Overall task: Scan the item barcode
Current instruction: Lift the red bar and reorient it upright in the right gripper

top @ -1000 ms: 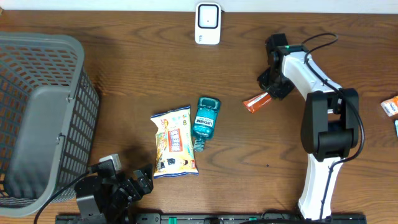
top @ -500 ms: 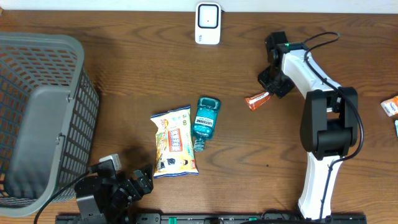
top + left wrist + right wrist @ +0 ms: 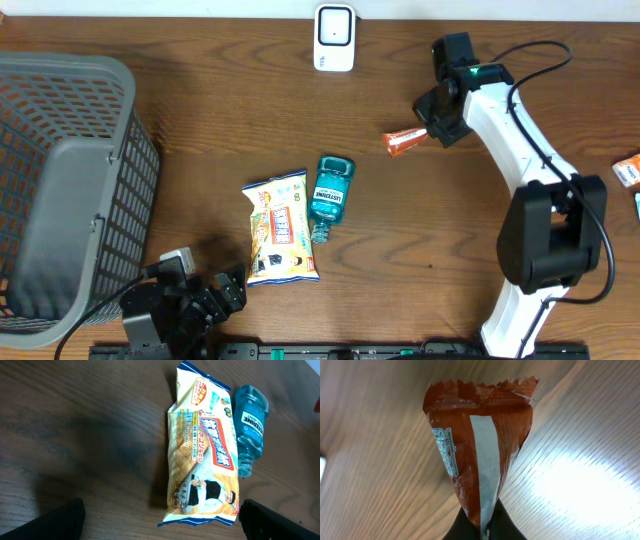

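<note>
- On the tabletop (image 3: 200,110), at its left edge, a grey basket (image 3: 60,180) is set well apart from the work. It is judged to be a bin for items already dealt with.
- The right arm (image 3: 520,140) is stretched far forward and bent inward, so its wrist is brought near the white scanner (image 3: 334,38) at the far edge.
- The left arm is folded low at the near edge. The left fingers (image 3: 55,520) are spread wide with nothing between them and are aimed at the waiting items.
- A snack bag (image 3: 280,228) and a mouthwash bottle (image 3: 330,190) are laid side by side, touching, mid-table and unscanned.
- The orange packet (image 3: 405,142) is pinched by one end in the closed right fingers (image 3: 462,529). Its crimped end is pointed leftward, right of and nearer than the scanner.
- Its back seam is turned toward the wrist camera. Whether the print beside the seam is the barcode cannot be told.
- The packet is judged to need carrying further and turning toward the scanner.
</note>
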`<state>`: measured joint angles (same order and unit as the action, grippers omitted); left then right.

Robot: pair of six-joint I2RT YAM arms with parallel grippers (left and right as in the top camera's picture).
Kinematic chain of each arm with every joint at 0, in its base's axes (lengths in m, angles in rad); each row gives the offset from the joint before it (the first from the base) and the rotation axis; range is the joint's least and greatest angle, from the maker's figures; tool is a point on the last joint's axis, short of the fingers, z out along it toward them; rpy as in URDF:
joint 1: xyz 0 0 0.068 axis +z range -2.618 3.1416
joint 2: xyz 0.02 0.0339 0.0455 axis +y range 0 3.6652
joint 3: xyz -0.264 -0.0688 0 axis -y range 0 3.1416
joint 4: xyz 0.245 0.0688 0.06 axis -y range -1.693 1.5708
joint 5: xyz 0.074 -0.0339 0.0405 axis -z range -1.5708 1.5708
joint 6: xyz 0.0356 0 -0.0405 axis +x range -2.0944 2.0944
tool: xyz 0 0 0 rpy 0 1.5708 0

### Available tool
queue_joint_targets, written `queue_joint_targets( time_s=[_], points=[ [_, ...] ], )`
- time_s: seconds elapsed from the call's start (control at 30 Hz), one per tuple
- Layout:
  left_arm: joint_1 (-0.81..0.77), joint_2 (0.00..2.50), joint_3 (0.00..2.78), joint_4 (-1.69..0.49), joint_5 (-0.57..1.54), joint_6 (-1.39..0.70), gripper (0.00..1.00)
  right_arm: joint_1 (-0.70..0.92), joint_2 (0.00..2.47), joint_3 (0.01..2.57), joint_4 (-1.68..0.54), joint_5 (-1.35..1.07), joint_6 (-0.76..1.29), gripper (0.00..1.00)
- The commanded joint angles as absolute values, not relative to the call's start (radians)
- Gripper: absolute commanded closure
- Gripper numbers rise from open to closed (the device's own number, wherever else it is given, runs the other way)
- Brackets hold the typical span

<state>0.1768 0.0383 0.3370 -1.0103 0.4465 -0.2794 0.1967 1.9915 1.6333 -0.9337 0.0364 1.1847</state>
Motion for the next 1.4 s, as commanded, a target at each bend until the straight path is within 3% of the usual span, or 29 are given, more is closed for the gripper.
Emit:
queue_joint_targets(
  time_s=[0.0,0.57,0.87,1.07,1.37],
  points=[
    [0.18,0.037,0.331,-1.049,0.456,-0.263,0.01,0.225,1.965,1.634,-0.938,0.047,1.22,0.99],
    [0.18,0.037,0.331,-1.049,0.456,-0.263,0.02,0.356,1.689,1.618,-0.969,0.168,1.205,0.99],
    [0.18,0.037,0.331,-1.049,0.456,-0.263,0.02,0.45,1.417,1.241,-0.723,0.23,1.201,0.99],
    [0.18,0.037,0.331,-1.049,0.456,-0.263,0.02,0.458,1.24,0.997,-0.601,0.237,1.329,0.99],
    [0.18,0.037,0.331,-1.049,0.456,-0.263,0.02,0.46,1.164,0.883,-0.561,0.196,1.368,0.99]
  ],
)
